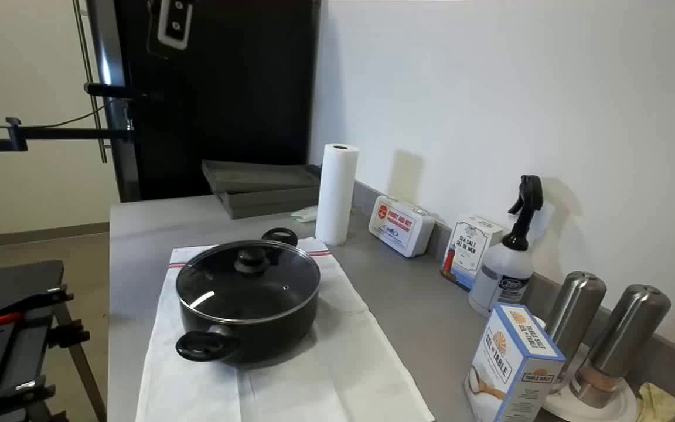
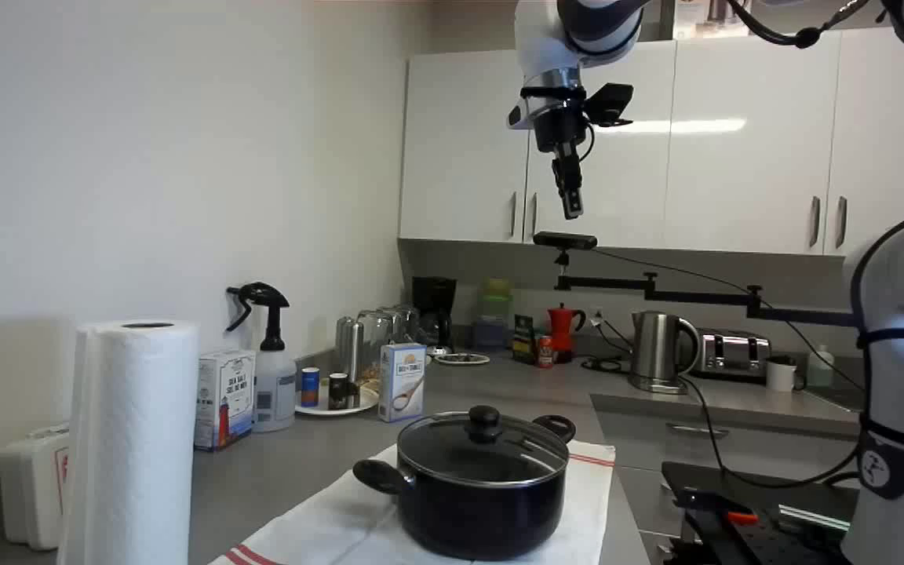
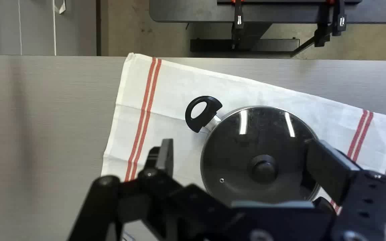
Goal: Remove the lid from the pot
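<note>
Lid (image 1: 244,293) is on the pot (image 2: 483,518), rim to rim, lying flat: round dark see-through glass, thin shiny metal edge, black knob (image 2: 484,424) at centre. Pot is a wide, low, dark cylinder with black loop handles (image 3: 209,113) on opposite sides. Sits on a white cloth towel (image 3: 233,83), lightly creased, double red stripes near its ends, spread over the grey countertop (image 3: 55,100). Gripper (image 2: 572,210) hangs well above the lid in an exterior view, roughly edge-on, so spread is hard to read there; wrist view has it wide, fingers (image 3: 165,157) well apart and blurred, one of them covering part of the lid's edge. Wrist view also gives fine straight grain on the countertop, a D-shaped hole in one handle and a small bright ring in the glass; opposite handle mostly hidden behind the gripper. Paper roll (image 1: 337,199), soft white tube, shows in both exterior views. Flat dark grey trays (image 1: 261,177), stacked, and the readable label of a white first aid kit (image 1: 396,225) show in an exterior view. Steel kettle (image 2: 656,349), boxy shiny toaster (image 2: 734,353), red moka pot (image 2: 562,331), glossy white cabinets (image 2: 750,180) and the smooth white arm (image 2: 540,39): also in an exterior view.
</note>
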Robot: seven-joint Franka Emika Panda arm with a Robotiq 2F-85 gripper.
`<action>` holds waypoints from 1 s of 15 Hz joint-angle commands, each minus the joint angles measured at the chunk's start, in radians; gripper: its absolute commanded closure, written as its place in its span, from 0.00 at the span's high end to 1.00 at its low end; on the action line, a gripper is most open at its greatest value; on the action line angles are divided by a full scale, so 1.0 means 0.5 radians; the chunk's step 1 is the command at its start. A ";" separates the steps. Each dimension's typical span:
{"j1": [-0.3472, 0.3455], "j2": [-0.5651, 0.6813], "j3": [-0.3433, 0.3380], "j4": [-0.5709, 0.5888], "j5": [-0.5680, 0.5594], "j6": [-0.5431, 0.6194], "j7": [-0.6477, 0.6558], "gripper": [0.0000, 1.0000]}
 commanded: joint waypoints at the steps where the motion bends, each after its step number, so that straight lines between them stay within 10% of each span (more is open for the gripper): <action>1: 0.016 0.002 -0.013 0.007 -0.003 -0.006 0.003 1.00; 15: 0.031 0.162 -0.056 -0.030 0.100 0.185 -0.083 1.00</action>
